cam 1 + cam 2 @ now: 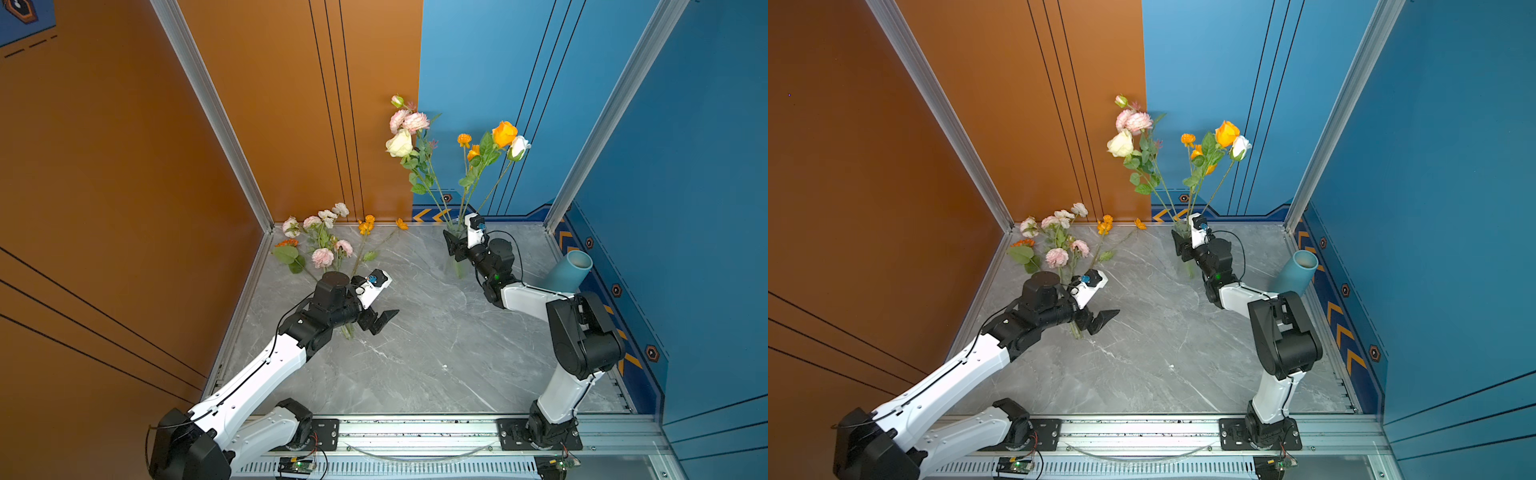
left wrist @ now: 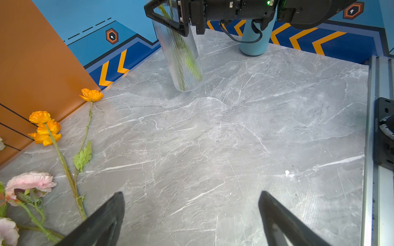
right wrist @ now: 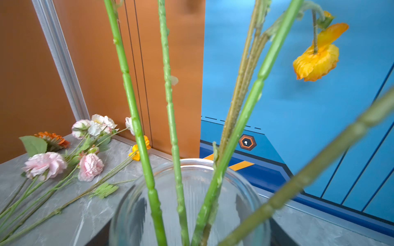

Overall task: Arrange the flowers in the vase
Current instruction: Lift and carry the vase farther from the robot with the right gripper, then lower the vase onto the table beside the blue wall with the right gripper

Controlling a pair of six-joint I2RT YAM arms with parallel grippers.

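Though green-stemmed, flowers [image 1: 322,257] pink, cream, orange.

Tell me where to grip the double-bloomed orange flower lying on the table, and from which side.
I'd grip the orange flower on its bare lower stem, below the blooms. It lies flat on the table, so come down from above with the open left gripper, jaws set across the stem.

On the table [image 1: 415,365], loose flowers [image 1: 322,249] lay in the back-left corner. The vase [image 2: 183,64] stood near the back edge, right of middle, with flower stems [image 3: 136,119] in it. Farther right, a tube [image 1: 567,272] stood at the table's right edge.
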